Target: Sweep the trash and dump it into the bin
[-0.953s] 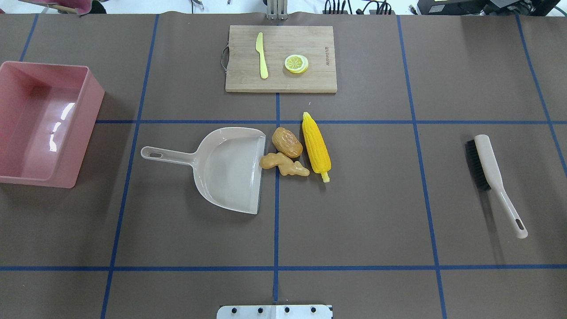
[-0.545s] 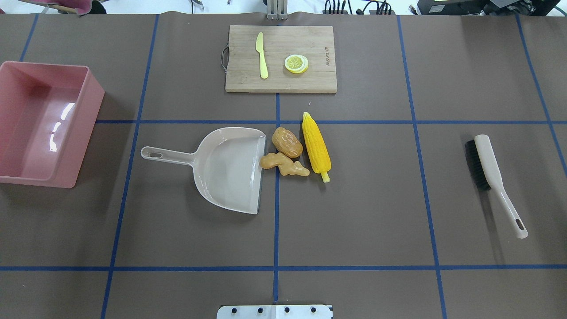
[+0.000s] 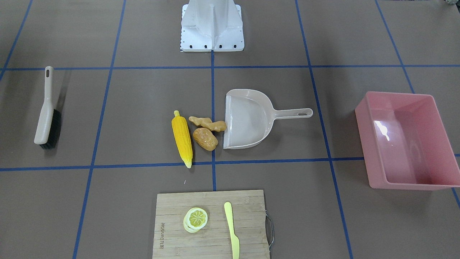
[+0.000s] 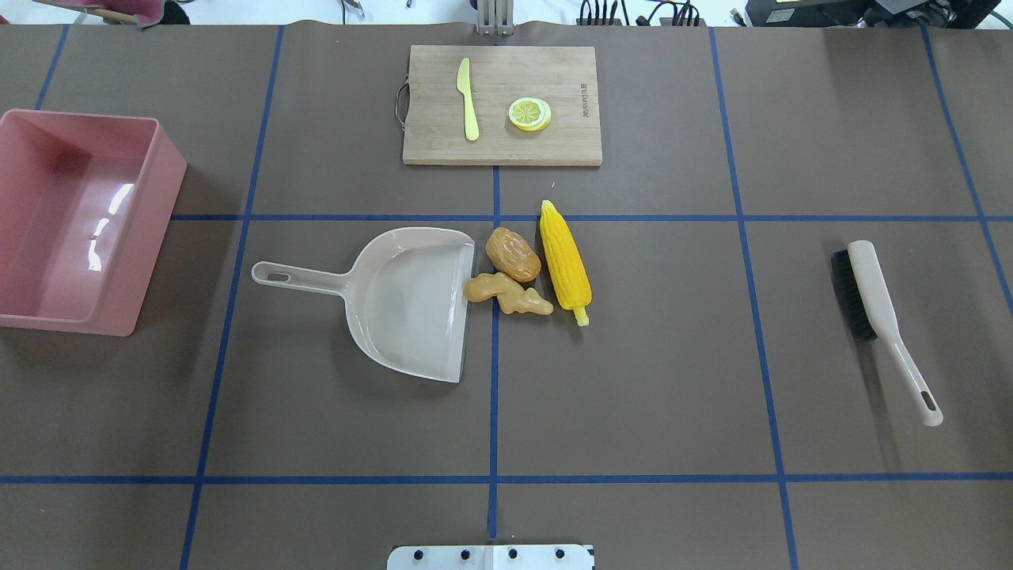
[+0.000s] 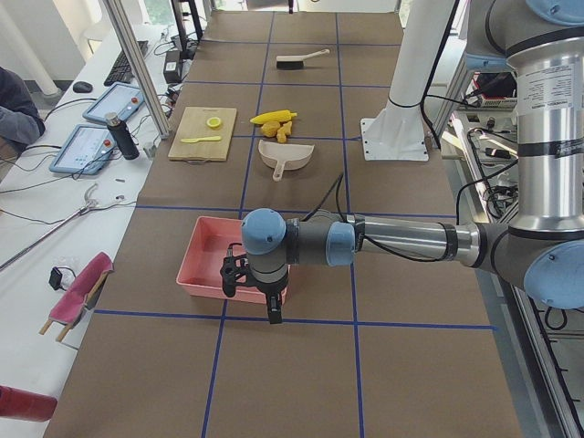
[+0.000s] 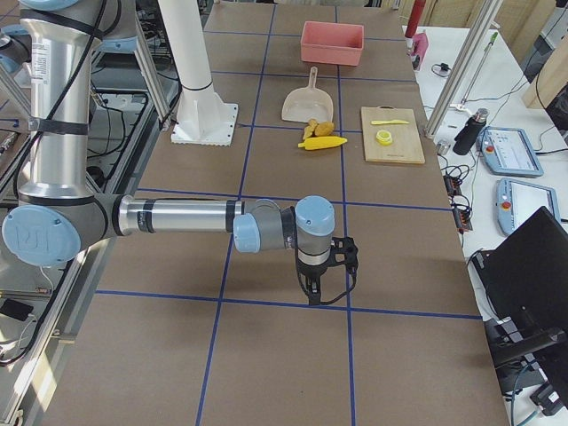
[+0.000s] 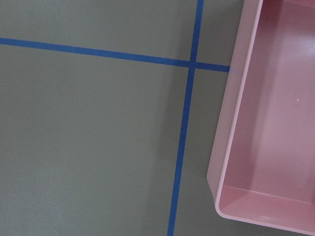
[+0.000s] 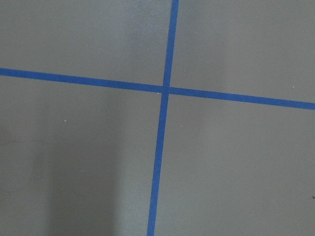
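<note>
Nothing moved; ginger (image 4: 506,293) against dustpan (image 4: 411,313); brush (image 4: 870,293) well apart.

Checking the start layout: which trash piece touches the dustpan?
The ginger; its end meets the dustpan lip, while potato and corn lie farther off.

The bench (image 4: 633,380) has a matt brown, paper-like cover crossed by blue tape (image 4: 493,412). The dustpan (image 4: 411,309) is smooth beige plastic with a faint sheen. At the dustpan's open edge, the potato (image 4: 513,253), ginger root (image 4: 506,293) and corn cob (image 4: 564,261) look like shiny moulded plastic, the corn cob bumpy with kernels. Off the dustpan's handle end, the bin (image 4: 158,229) is glossy pink plastic with bright reflections. Beyond the dustpan, the cutting board (image 4: 554,79) is matt, grained wood.
</note>
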Motion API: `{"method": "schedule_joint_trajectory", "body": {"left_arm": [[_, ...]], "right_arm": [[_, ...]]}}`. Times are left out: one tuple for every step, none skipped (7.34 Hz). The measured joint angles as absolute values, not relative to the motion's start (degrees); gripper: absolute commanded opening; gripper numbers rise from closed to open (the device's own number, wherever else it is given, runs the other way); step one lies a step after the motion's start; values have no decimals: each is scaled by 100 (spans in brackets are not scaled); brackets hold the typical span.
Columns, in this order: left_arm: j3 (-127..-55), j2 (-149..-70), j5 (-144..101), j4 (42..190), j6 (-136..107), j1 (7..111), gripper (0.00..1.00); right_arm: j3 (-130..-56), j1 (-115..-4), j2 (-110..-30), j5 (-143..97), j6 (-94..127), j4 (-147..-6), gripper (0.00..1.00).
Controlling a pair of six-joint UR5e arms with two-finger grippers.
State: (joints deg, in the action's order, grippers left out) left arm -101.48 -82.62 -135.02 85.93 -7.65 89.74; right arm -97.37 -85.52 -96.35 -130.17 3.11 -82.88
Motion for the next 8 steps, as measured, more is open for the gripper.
{"method": "schedule_joint_trajectory", "body": {"left_arm": [[-10191,-8251,-13496,8595,-765,8976,99],[-10201,-8247,-13491,8595,-765,8976,99],[-10202,-8245,-13488,8596,-765,8975,99],[-10204,-8244,-13489,8596,-765,8974,99],[-10198,-8241,-13490,8596,-763,8971,99],[-10196,-8223,-13491,8596,-759,8970,99],[-10206,-8192,-13491,8596,-757,8970,99],[-10210,-8170,-13490,8596,-756,8968,99]], "right_arm": [[-9742,-8552,-9641,-13027,310,-8288,100],[-9745,-8552,-9649,-13031,309,-8286,100],[-9745,-8554,-9654,-13033,308,-8285,100],[-9745,-8567,-9662,-13034,308,-8286,100],[-9745,-8587,-9670,-13034,308,-8286,100],[-9744,-8602,-9670,-13029,308,-8282,100],[-9747,-8682,-9682,-13040,295,-8280,100],[-9754,-8810,-9710,-13073,273,-8283,100]]}}
